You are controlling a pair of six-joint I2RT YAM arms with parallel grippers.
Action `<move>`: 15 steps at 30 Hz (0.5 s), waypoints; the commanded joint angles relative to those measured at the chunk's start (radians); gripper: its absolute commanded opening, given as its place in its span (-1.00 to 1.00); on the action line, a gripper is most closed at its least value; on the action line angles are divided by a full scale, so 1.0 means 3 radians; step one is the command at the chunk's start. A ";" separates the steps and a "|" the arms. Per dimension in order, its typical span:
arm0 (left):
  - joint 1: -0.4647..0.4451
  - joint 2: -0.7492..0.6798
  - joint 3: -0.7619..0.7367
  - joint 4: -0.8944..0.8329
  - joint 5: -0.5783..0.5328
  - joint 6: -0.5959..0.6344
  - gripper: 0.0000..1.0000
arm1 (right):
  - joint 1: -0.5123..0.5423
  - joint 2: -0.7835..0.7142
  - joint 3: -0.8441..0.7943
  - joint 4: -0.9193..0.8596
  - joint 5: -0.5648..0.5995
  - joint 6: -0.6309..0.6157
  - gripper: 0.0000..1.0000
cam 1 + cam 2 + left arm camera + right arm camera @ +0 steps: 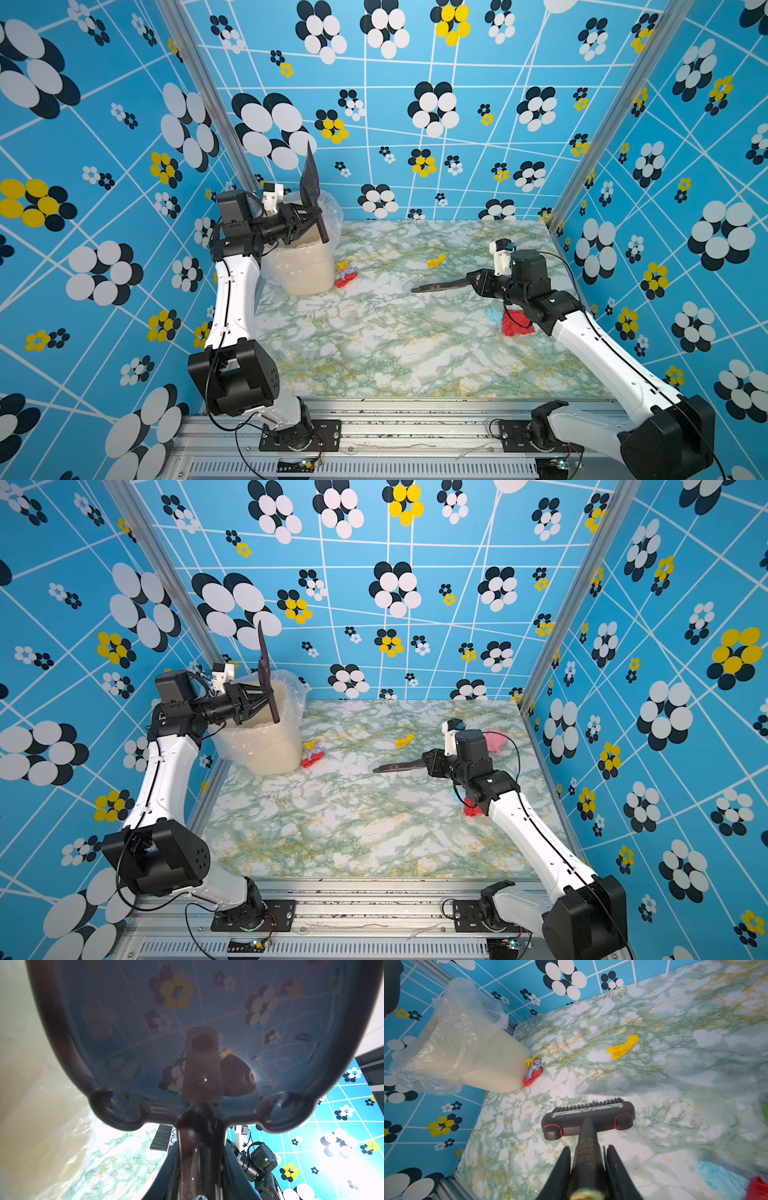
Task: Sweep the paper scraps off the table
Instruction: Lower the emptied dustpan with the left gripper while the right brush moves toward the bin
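My left gripper (305, 220) is shut on the handle of a dark dustpan (311, 178), which stands tipped upright over the bin. My right gripper (478, 280) is shut on a dark brush (440, 286), held low over the table (395, 353) with the bristles (588, 1103) toward the bin. Paper scraps lie on the table: a yellow one (435, 261) mid-back, a yellow, purple and red cluster (345, 274) against the bin's foot, a red one (515, 324) and a light blue one (493, 315) under my right arm, and a pink one (494, 739) behind my right wrist.
A cream bin (299, 270) with a clear plastic liner (332, 212) stands in the back left corner. Blue flower-patterned walls close in three sides. An aluminium rail (395, 419) with both arm bases runs along the front edge.
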 commanded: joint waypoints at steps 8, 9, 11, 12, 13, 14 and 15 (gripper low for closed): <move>-0.0016 -0.0474 0.0191 -0.0394 -0.0050 0.0278 -1.00 | 0.0284 -0.0207 -0.0321 0.1415 -0.0129 -0.0332 -1.00; -0.0023 -0.0518 0.0219 -0.0522 -0.0072 0.0383 -1.00 | 0.0329 -0.0189 -0.0324 0.1520 -0.0117 -0.0415 -1.00; -0.0050 -0.0626 0.0265 -0.0846 -0.0173 0.0618 -1.00 | 0.0404 -0.0104 -0.0305 0.1748 -0.0124 -0.0546 -1.00; -0.0067 -0.0663 0.0270 -0.0970 -0.0226 0.0715 -1.00 | 0.0422 -0.0056 -0.0272 0.1820 -0.0143 -0.0581 -1.00; -0.0104 -0.0725 0.0269 -0.1113 -0.0311 0.0825 -1.00 | 0.0444 0.0005 -0.0239 0.1924 -0.0173 -0.0622 -1.00; -0.0150 -0.0784 0.0258 -0.1259 -0.0420 0.0944 -1.00 | 0.0466 0.0081 -0.0207 0.2022 -0.0195 -0.0664 -1.00; -0.0194 -0.0836 0.0241 -0.1377 -0.0532 0.1045 -1.00 | 0.0487 0.0147 -0.0175 0.2108 -0.0203 -0.0699 -1.00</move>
